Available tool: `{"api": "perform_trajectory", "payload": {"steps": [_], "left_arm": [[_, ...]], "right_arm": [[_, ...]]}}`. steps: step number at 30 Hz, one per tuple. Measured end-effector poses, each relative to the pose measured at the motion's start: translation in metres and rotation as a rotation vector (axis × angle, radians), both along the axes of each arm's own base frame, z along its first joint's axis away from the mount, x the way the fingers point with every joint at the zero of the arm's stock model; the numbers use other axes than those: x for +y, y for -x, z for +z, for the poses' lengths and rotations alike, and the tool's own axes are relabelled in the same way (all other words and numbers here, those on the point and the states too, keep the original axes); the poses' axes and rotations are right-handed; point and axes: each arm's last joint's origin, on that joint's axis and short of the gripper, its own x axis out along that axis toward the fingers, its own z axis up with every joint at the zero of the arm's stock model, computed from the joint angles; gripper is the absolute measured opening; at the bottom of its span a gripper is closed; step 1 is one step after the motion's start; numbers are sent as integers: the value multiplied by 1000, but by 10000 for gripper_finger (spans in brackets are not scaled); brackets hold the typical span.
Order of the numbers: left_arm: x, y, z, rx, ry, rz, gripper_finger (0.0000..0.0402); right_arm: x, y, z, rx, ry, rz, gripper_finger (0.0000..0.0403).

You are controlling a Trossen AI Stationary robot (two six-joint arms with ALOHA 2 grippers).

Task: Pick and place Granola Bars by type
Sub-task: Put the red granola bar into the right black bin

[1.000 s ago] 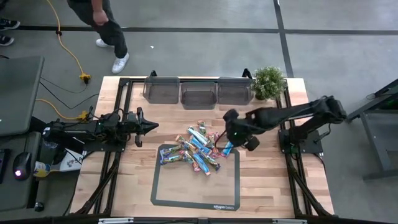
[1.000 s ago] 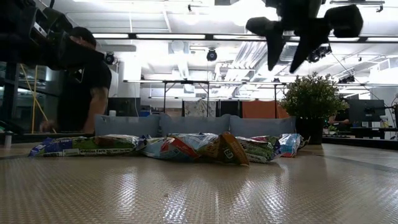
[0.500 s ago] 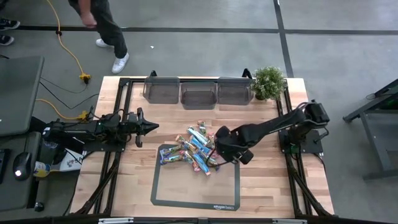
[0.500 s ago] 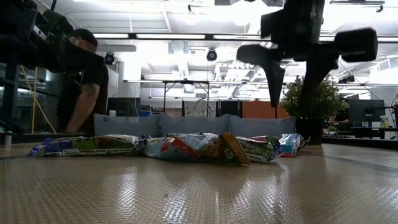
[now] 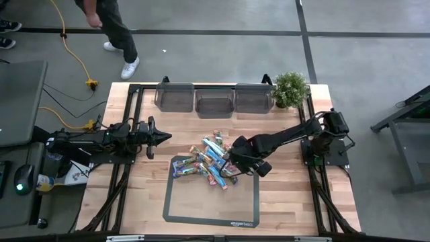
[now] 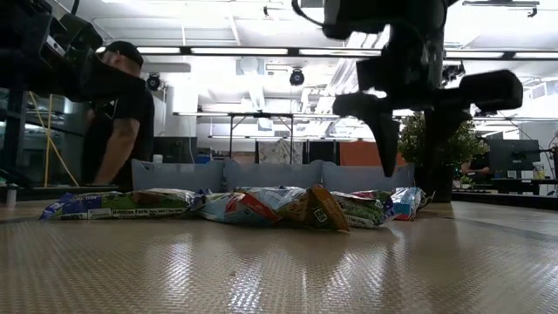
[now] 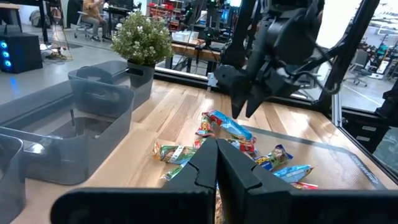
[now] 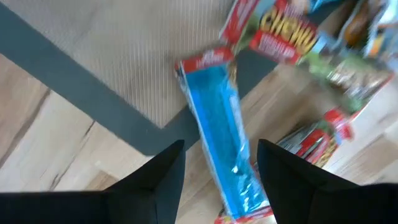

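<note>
The Granola Bars (image 5: 211, 158) lie in a loose heap at the table's middle, partly on a grey mat (image 5: 211, 202). My right gripper (image 5: 236, 158) hangs open over the heap's right end, pointing down. In the right wrist view a bright blue bar (image 8: 217, 143) lies flat below and between its two fingers (image 8: 165, 177). In the low view the fingertips (image 6: 388, 166) stand a little above the heap (image 6: 261, 208), touching nothing. My left gripper (image 5: 161, 136) waits shut and level at the table's left, its fingers (image 7: 216, 163) pointing toward the heap.
Three clear grey bins (image 5: 213, 101) stand in a row at the far edge, with a potted plant (image 5: 291, 89) to their right. A person (image 5: 111, 27) stands beyond the far left corner. Bare wood lies left and right of the mat.
My right gripper has come down to just above the heap's right end. It has tipped to point more steeply down, and its fingers stay open. The bars have not moved.
</note>
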Motion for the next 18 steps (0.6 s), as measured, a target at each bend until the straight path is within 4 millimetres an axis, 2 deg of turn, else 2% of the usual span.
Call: {"api": "perform_trajectory", "payload": {"steps": [5, 12, 18], "left_arm": [[0, 0, 0, 1, 0, 0, 1], [0, 0, 0, 1, 0, 0, 1], [0, 0, 0, 2, 0, 0, 1]], "right_arm": [[-4, 5, -9, 27, 28, 49, 184], [-4, 3, -16, -16, 45, 208, 184], [-6, 0, -22, -76, 59, 215, 184]]}}
